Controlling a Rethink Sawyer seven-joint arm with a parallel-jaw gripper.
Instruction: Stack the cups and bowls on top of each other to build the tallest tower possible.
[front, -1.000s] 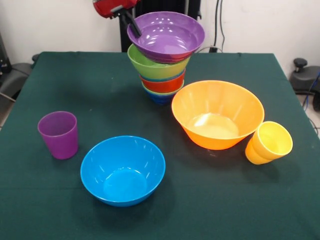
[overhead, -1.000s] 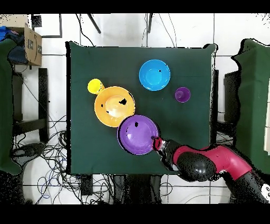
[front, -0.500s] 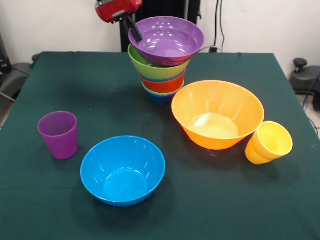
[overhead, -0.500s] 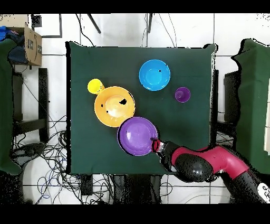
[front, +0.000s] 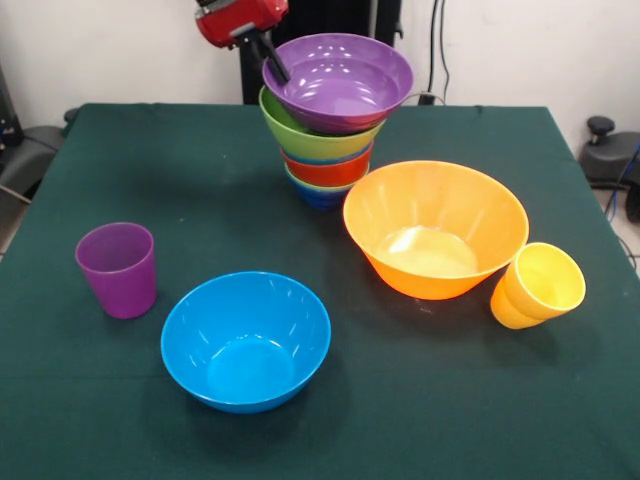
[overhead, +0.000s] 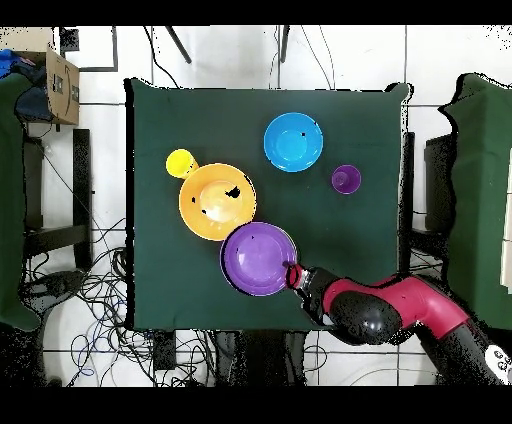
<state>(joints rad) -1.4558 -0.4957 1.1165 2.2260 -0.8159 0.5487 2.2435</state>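
The tower (front: 325, 165) stands at the table's far middle: a dark blue bowl lowest, then red-orange (front: 325, 168) and green (front: 305, 135) bowls, with the wide purple bowl (front: 340, 75) (overhead: 258, 258) on top. My gripper (front: 272, 62) (overhead: 293, 274) is shut on the purple bowl's left rim. A large orange bowl (front: 435, 230) (overhead: 216, 200) sits just right of the tower. Near the front lies a large blue bowl (front: 245, 340) (overhead: 293, 141). The purple cup (front: 118, 268) (overhead: 345, 179) stands upright at the left; the yellow cup (front: 538, 285) (overhead: 180, 162) leans at the right.
A dark green cloth (front: 180, 170) covers the table. Cables and chairs surround it on the floor. A cardboard box (overhead: 60, 85) sits off one corner in the overhead view.
The gripper and the purple bowl have shifted slightly right in the front view, and the bowl now sits more level on the pile. The bowls under it also moved slightly right.
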